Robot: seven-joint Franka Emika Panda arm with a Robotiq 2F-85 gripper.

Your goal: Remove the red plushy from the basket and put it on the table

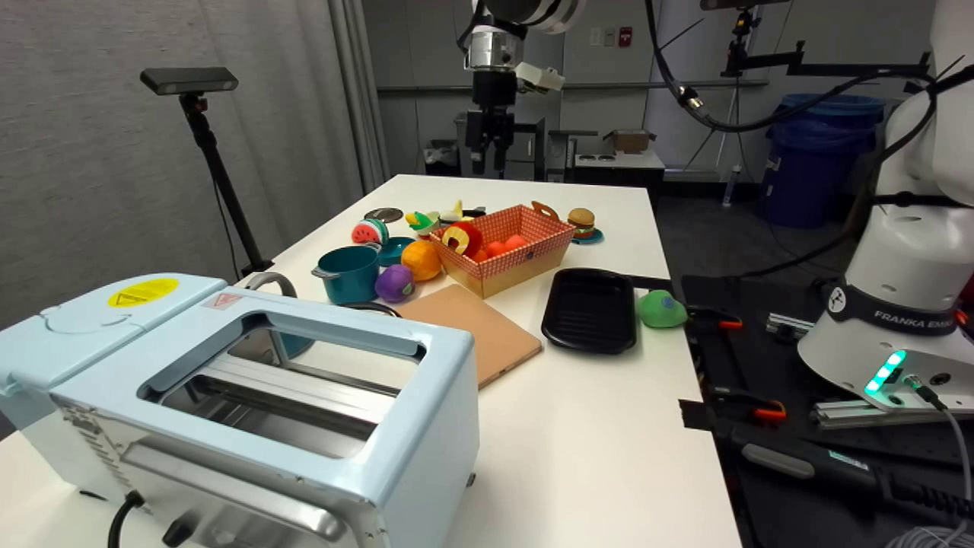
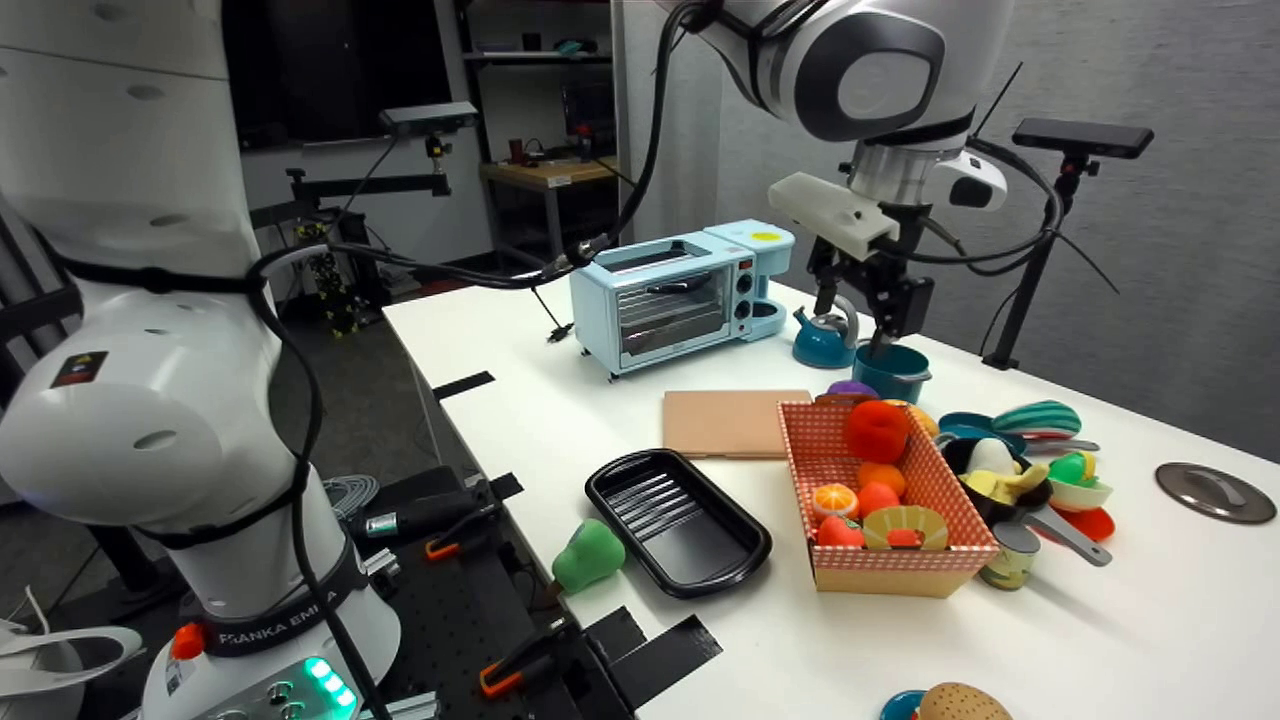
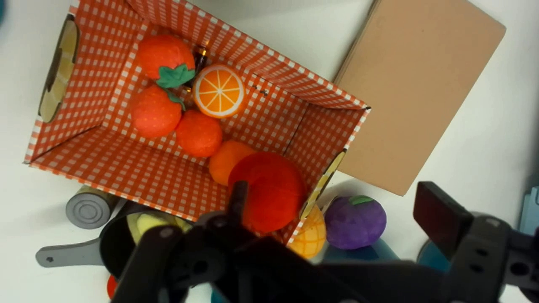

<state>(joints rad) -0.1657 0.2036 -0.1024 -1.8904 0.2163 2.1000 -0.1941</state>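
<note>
The gripper (image 3: pixel 332 189) hangs in the air above the table (image 1: pixel 593 449), its fingers (image 3: pixel 442 221) pointing down and spread wide. In the wrist view one finger covers a bit of the red toy (image 3: pixel 273 189), but both exterior views show the gripper apart from it.

The red toy is inside the basket (image 3: pixel 269 65), at one short end, close to the wall there. It partly hides an orange ball (image 3: pixel 225 162); whether it leans on that ball, I cannot tell. Past the ball come a red-orange ball (image 3: pixel 198 134), an orange slice (image 3: pixel 219 90) and two strawberries (image 3: pixel 156 111), bunched toward the opposite end. Red and white checks line the basket.

Just outside, near the red toy's end, are a purple toy (image 1: pixel 395 283), an orange toy (image 1: pixel 421 260) and a teal pot (image 1: pixel 350 278). A brown board (image 2: pixel 725 425) lies flat near one corner of that end. Beside one long side are a can (image 2: pixel 1010 560) and a dark pan (image 3: pixel 116 237) with yellow toys in it. Off the other long side lies a black tray (image 2: pixel 690 525), with a green toy (image 2: pixel 588 557) just beside it at the table's edge.

Farther out, a burger (image 1: pixel 582 221) sits on a blue plate (image 1: pixel 596 237), and a lid (image 2: pixel 1215 492) lies flat. A kettle (image 2: pixel 825 345) stands near the pot, and a light blue oven (image 2: pixel 660 310) stands beyond the board.
</note>
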